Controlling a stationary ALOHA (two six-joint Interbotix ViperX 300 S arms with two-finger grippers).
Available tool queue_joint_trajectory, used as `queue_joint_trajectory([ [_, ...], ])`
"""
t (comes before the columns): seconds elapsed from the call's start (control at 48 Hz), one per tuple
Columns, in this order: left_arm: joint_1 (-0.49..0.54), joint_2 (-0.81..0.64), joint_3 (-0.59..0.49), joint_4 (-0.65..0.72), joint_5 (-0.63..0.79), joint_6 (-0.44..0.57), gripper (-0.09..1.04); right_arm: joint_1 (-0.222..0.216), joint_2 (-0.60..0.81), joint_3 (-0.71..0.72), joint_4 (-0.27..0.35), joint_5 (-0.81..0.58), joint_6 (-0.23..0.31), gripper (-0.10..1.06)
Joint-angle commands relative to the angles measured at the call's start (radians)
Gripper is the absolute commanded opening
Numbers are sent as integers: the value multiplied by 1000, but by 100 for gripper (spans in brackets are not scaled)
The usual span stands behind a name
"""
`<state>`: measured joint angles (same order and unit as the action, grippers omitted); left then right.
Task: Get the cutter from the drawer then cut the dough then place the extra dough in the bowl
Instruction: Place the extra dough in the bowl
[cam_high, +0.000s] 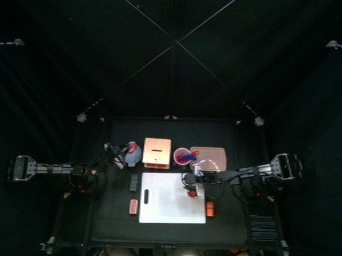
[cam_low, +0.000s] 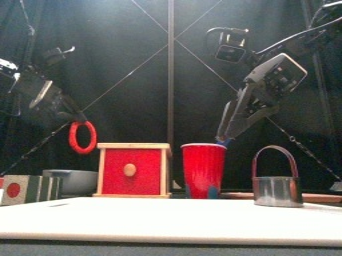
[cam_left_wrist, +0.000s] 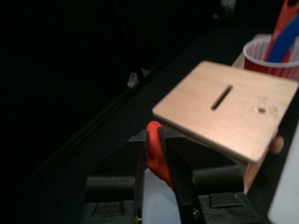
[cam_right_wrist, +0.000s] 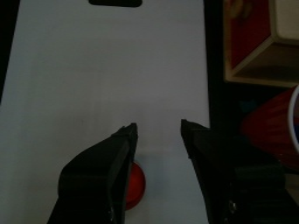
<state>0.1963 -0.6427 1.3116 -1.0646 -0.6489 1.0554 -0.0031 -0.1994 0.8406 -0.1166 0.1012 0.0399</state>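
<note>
left tool holding dough ring over the bowl

the left tool (cam_left_wrist: 162, 168) is clenching the red dough ring (cam_left_wrist: 153, 147) and holding it in the air. in the front view the ring is hanging above the blue-grey bowl (cam_low: 70, 180), just left of the wooden box (cam_low: 134, 170). the right tool (cam_right_wrist: 158, 131) is hovering released over the white board (cam_right_wrist: 105, 79), with a red dough disc (cam_right_wrist: 135, 185) lying below it. the cutter (cam_low: 275, 182) is standing at the right, well apart from both tools.
</note>
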Motion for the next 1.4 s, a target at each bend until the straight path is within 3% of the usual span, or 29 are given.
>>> queue_joint_trajectory([
  [0.021,31,54,-3,2,38,-3,68,-3,-23,-9,5,-8,2,81],
  [0.354,64,84,-12,-6,46,-14,97,-12,-25,-14,6,-6,2,82],
  [0.625,64,83,-26,-40,49,-26,98,-17,-23,-15,8,-5,3,81],
  [0.896,92,86,-49,-259,100,-276,98,-18,-25,-15,23,-5,3,82],
  [1.083,101,83,-29,-192,126,-356,98,-18,-23,-15,28,6,3,82],
  [1.396,101,81,-41,-32,127,-364,97,-18,-25,-18,25,2,-9,82],
])
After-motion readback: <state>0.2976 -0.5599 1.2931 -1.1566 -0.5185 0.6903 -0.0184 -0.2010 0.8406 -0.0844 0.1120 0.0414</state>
